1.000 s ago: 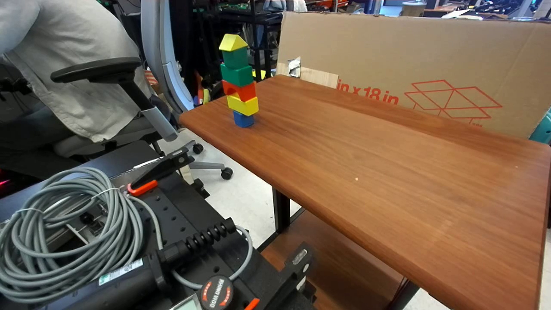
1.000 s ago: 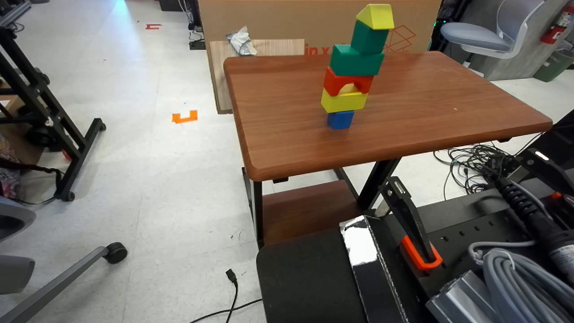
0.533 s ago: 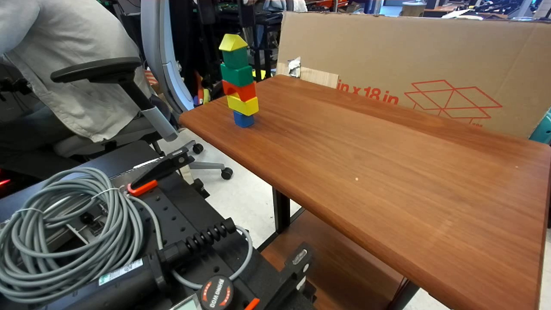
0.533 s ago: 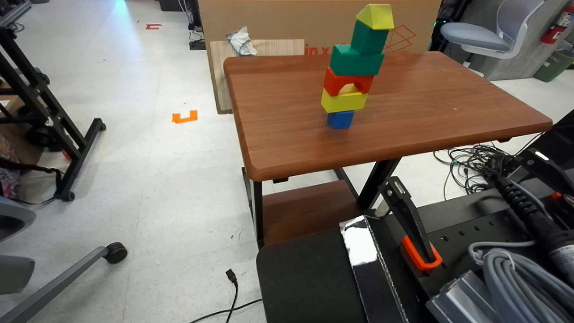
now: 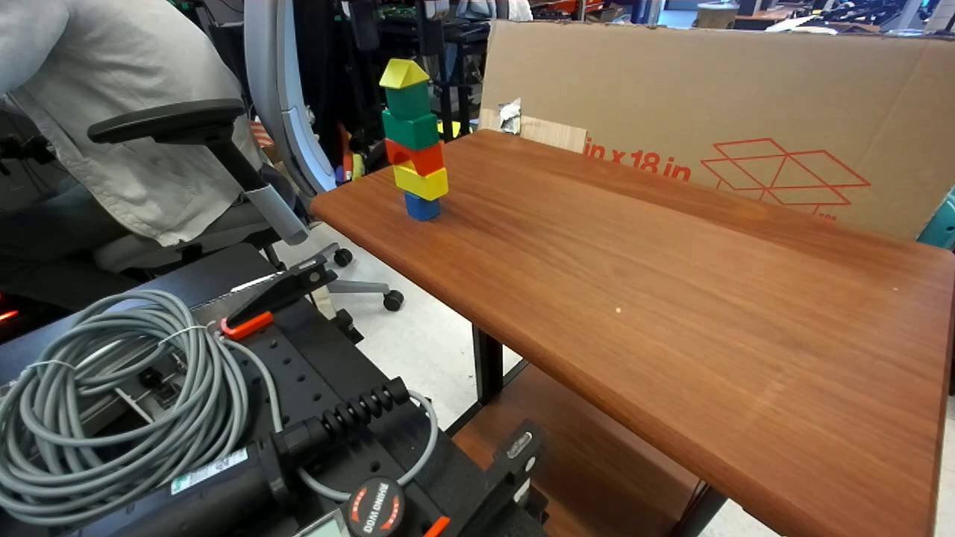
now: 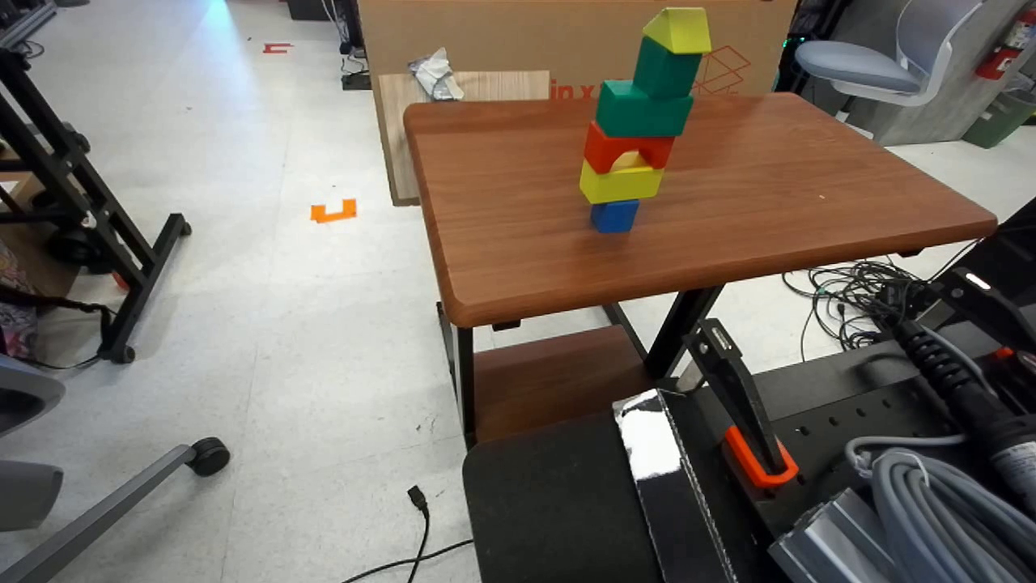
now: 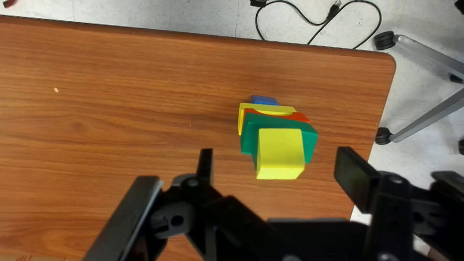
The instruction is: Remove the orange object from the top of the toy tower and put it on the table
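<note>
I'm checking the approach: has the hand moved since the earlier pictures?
I can't tell: in both exterior views the hand is out of sight, earlier and now; the toy tower is unmoved.

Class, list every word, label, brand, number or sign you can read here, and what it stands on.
"in x 18 in": red print on the cardboard.
"RHINO WOO" (last letters uncertain): round black cap.
Too small to read: fine print under the red drawing; white label on the black cylinder; tag on the red canister.
Cut off: red marks at the wrist view's edge.
</note>
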You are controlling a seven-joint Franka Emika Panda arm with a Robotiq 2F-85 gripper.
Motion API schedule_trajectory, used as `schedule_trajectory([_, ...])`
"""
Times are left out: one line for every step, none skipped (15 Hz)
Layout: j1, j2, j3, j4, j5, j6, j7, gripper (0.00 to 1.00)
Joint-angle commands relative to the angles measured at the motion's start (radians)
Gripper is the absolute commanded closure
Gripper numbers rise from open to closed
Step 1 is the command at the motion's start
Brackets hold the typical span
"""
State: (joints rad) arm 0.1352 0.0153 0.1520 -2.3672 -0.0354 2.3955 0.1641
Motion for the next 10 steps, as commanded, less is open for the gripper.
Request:
schedule_trajectory([0.007,0.046,-0.001,0.045,-0.001,0.017,-0.024,0.45])
schedule_trajectory([0.008,0.053,-0.001,0.051,-0.005,0.016,-0.021,0.54])
schedule_trajectory([0.009,0.059,-0.001,0.057,-0.012,0.012,-0.016,0.61])
schedule_trajectory([0.011,0.064,-0.001,0.063,-0.015,0.012,-0.014,0.69])
schedule_trajectory([0.013,0.068,-0.001,0.067,-0.018,0.011,-0.013,0.76])
schedule_trajectory([0.014,0.073,-0.001,0.071,-0.024,0.011,-0.010,0.84])
schedule_trajectory([0.016,0.074,-0.001,0.074,-0.027,0.005,-0.009,0.91])
schedule_trajectory([0.017,0.072,-0.001,0.076,-0.030,0.004,-0.006,0.92])
schedule_trajectory([0.019,0.063,0.000,0.074,-0.032,0.002,-0.005,0.92])
schedule_trajectory([0.019,0.047,0.001,0.067,-0.034,0.006,-0.006,0.92])
